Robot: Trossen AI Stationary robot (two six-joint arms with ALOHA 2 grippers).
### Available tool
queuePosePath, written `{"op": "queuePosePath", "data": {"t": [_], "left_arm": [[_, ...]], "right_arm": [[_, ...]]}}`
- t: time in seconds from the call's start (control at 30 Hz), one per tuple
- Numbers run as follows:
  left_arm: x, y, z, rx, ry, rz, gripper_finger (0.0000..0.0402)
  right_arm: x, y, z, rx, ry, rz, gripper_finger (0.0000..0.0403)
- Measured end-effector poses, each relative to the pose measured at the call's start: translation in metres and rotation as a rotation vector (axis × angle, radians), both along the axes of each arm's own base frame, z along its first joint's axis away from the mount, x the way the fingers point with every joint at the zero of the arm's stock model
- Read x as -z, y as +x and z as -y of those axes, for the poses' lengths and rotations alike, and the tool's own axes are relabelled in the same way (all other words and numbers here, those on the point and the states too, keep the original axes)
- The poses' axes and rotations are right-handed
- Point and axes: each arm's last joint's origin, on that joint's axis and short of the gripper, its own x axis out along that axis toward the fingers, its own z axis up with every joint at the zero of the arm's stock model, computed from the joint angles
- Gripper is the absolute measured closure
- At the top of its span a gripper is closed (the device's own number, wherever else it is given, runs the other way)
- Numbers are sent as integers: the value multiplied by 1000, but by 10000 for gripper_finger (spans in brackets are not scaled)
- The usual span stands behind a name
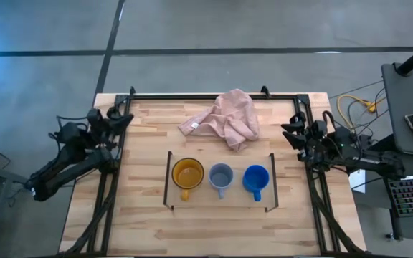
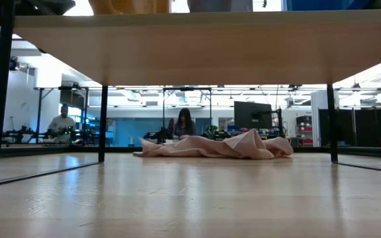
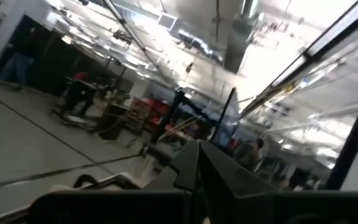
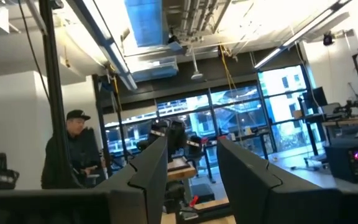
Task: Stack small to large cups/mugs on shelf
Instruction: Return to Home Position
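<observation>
Sitting in a row on flat pale-wood shelf (image 1: 221, 203), 3 round mugs (image 1: 221, 176); L hand (image 3: 197, 177) clenched, R hand (image 4: 192, 149) released.

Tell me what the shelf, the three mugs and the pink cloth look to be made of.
Shelf: pale matte wood board; its thin black end rails are likely metal.
Yellow mug, grey mug, blue mug: smooth, solid-colour walls, probably glazed ceramic; plastic is possible.
Pink cloth: soft fabric, crumpled into loose folds.
</observation>
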Motion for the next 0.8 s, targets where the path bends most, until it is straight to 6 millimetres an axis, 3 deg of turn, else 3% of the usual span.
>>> {"op": "queuePosePath", "data": {"t": [0.17,0.33,0.5,0.7,0.8], "left_arm": [[-9,-2,0,-47,86,7,402],[17,8,-5,-21,33,-7,402],[30,13,-7,-3,94,103,402],[65,22,-14,37,-94,90,402],[64,22,-12,86,-94,131,402]], "right_arm": [[13,1,0,7,-14,-21,273],[27,2,0,-8,27,-32,266],[22,-2,0,21,-12,31,261],[20,-3,0,32,-20,51,266],[20,-3,0,27,-13,56,264]]}}
